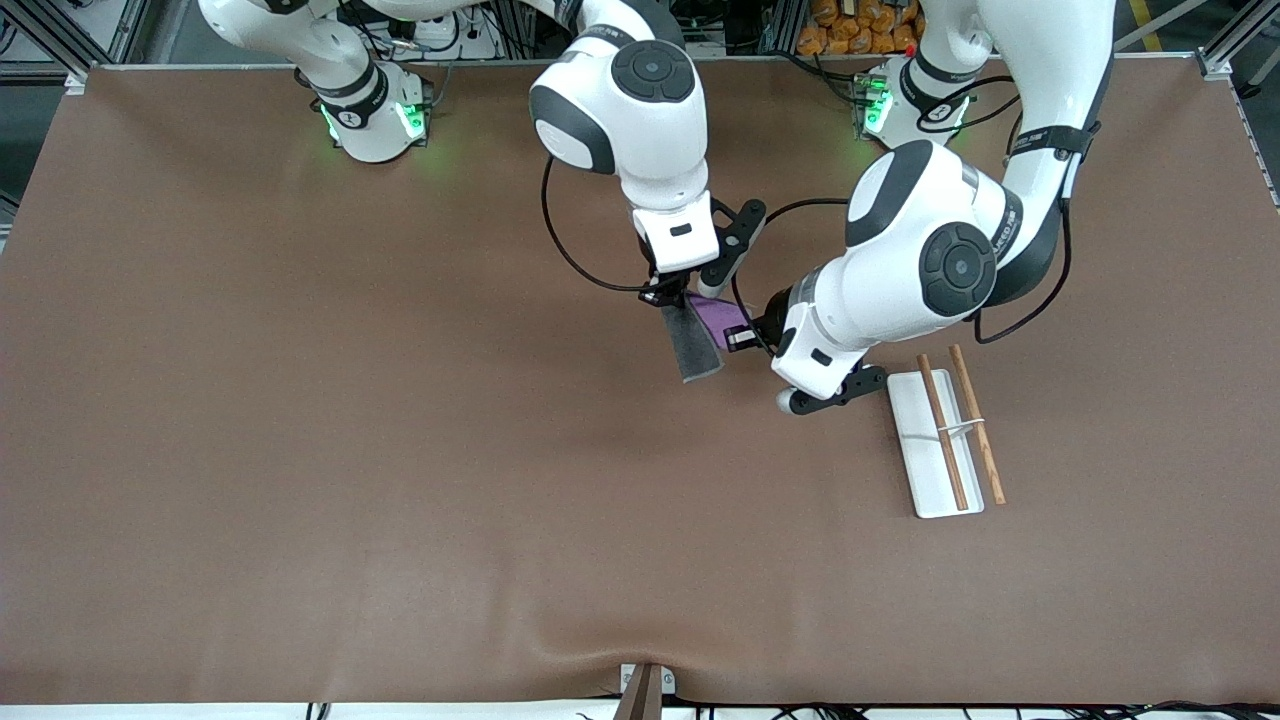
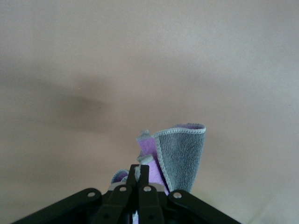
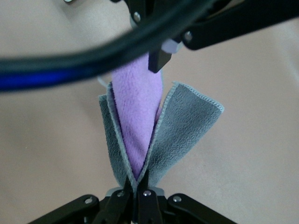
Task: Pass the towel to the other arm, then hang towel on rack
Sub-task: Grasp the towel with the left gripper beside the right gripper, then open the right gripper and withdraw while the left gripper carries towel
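The towel (image 1: 696,347), dark grey on one face and purple on the other, hangs in the air over the middle of the table, with both grippers on it. My right gripper (image 1: 668,298) is shut on its upper edge, and the folded cloth (image 3: 135,116) rises from the shut fingers (image 3: 139,183). My left gripper (image 1: 742,337) is shut on the purple corner (image 1: 716,316); in the left wrist view the towel (image 2: 182,154) stands just past the closed gripper (image 2: 141,170). The left gripper's finger (image 3: 159,60) also shows pinching the purple face. The rack (image 1: 945,440) lies toward the left arm's end.
The rack's white base (image 1: 920,450) carries two brown rods (image 1: 978,425) joined by a thin white crosspiece. It lies close beside the left arm's hand and nearer the front camera. A brown mat (image 1: 300,450) covers the table.
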`<action>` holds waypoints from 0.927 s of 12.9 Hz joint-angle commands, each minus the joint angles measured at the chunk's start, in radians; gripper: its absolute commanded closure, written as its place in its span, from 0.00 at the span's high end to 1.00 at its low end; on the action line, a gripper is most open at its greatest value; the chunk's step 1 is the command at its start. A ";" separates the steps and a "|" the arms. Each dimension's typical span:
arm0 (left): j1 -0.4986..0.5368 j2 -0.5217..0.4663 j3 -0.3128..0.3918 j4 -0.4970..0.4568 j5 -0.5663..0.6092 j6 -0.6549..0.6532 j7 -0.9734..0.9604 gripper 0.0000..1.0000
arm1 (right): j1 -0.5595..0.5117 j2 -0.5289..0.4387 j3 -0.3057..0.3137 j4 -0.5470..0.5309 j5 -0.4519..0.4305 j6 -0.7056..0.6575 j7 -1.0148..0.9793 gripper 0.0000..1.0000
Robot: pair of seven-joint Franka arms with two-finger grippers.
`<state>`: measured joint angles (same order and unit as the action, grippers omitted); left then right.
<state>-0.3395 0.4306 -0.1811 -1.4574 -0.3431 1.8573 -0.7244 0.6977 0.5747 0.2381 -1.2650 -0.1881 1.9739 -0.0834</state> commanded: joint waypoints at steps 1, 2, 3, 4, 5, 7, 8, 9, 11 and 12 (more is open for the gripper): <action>0.011 -0.024 0.009 0.014 -0.008 -0.012 -0.007 0.00 | 0.008 -0.007 -0.005 0.009 -0.019 -0.015 0.001 0.00; 0.020 -0.033 0.012 0.014 -0.007 -0.012 -0.006 0.00 | 0.006 -0.007 -0.005 0.009 -0.019 -0.017 0.001 0.02; 0.037 -0.039 0.012 0.014 -0.005 -0.020 -0.004 0.00 | 0.005 -0.007 -0.005 0.009 -0.018 -0.017 0.001 0.55; 0.051 -0.053 0.012 0.014 -0.005 -0.027 0.006 0.00 | 0.000 -0.007 -0.005 0.009 -0.016 -0.027 -0.001 1.00; 0.072 -0.058 0.012 0.014 -0.004 -0.044 0.031 0.00 | -0.001 -0.009 -0.005 0.009 -0.014 -0.036 -0.001 1.00; 0.105 -0.076 0.012 0.014 -0.005 -0.069 0.083 0.00 | -0.003 -0.012 -0.005 0.009 -0.013 -0.038 -0.001 1.00; 0.118 -0.078 0.012 0.014 -0.004 -0.082 0.095 0.00 | -0.006 -0.015 -0.005 0.009 -0.011 -0.043 -0.001 1.00; 0.129 -0.081 0.012 0.015 -0.002 -0.087 0.103 0.00 | -0.012 -0.024 -0.006 0.009 -0.010 -0.061 -0.001 1.00; 0.152 -0.090 0.014 0.015 0.004 -0.087 0.140 0.00 | -0.056 -0.050 -0.005 0.009 -0.007 -0.110 0.001 1.00; 0.163 -0.090 0.015 0.014 0.021 -0.087 0.175 0.00 | -0.085 -0.068 -0.002 0.009 -0.002 -0.125 0.001 1.00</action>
<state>-0.1927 0.3586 -0.1658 -1.4394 -0.3399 1.7868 -0.5968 0.6700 0.5526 0.2229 -1.2494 -0.1888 1.8894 -0.0827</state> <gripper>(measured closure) 0.982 0.009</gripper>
